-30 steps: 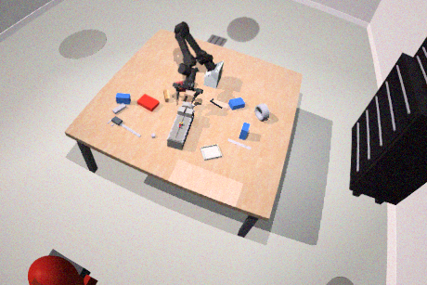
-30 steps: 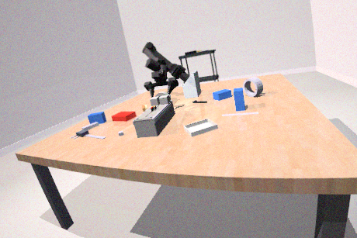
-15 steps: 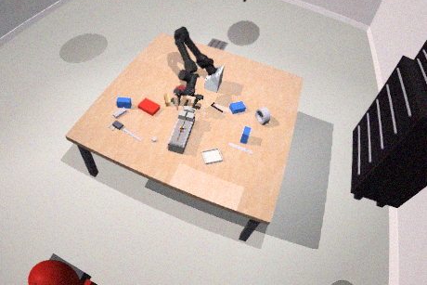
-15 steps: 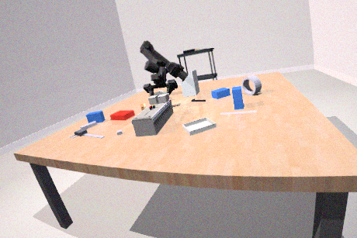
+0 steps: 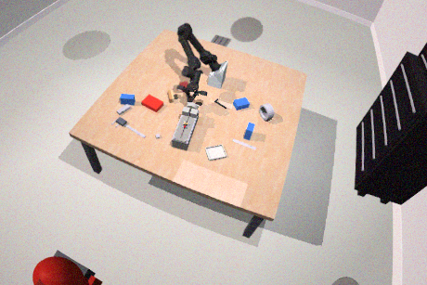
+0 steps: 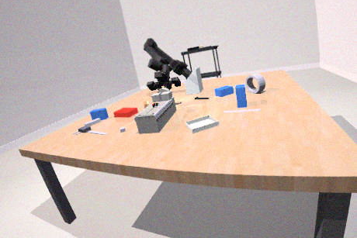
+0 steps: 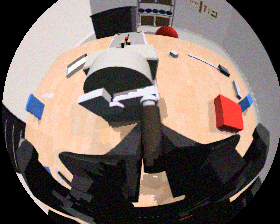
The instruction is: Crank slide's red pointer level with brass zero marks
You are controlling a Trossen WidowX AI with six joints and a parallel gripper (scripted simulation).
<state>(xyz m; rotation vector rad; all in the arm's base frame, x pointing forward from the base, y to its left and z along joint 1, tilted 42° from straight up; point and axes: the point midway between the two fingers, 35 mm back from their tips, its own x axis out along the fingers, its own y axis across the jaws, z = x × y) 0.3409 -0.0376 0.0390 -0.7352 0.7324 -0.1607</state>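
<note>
The grey machine [image 5: 181, 137] [image 6: 148, 123] [image 7: 111, 54] stands on the table, its long slide housing pointing away from the arm. The small red pointer [image 5: 185, 125] [image 7: 126, 38] is on top of the housing. Small yellowish marks are beside it, too small to tell whether they are level with it. At the near end, a light crank arm [image 7: 134, 95] carries a dark brown handle [image 7: 151, 122]. My gripper [image 5: 197, 94] [image 6: 164, 85] [image 7: 148, 125] is shut on the handle, one black finger on each side of it in the wrist view.
A red box [image 5: 152, 103] [image 6: 126, 112] [image 7: 228, 113] lies to one side of the machine. A white tray [image 6: 202, 128], blue blocks [image 5: 241, 104] [image 6: 240, 96] and a grey ring [image 5: 262, 111] are on the other side. A pale wedge [image 5: 216, 78] [image 6: 194, 85] stands close to the arm.
</note>
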